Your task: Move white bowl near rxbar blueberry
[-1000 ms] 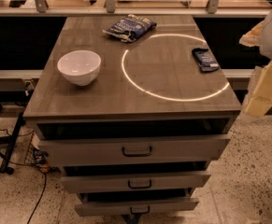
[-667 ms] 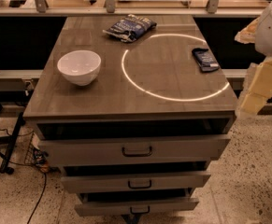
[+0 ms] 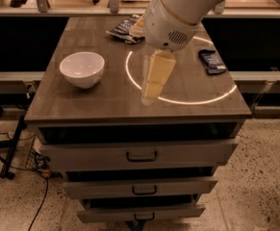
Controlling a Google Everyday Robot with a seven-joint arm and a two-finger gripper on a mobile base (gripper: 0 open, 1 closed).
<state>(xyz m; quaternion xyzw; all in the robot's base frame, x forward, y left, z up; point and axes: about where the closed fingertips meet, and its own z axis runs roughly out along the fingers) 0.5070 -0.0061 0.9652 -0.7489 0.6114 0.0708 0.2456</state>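
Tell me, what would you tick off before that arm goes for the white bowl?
1. The white bowl stands upright on the left side of the table, apart from everything else: ok.
2. The rxbar blueberry is in view, lying flat near the right edge: ok.
3. The claw is at the bowl: not ok; it hangs over the table's middle, between bowl and bar.
4. Bare wood shows beside the bar for setting the bowl down: ok.
5. The snack bag is off the bowl's likely path: ok, it lies at the back edge.

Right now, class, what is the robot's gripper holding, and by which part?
Nothing. The gripper hangs above the table, right of the white bowl and apart from it.
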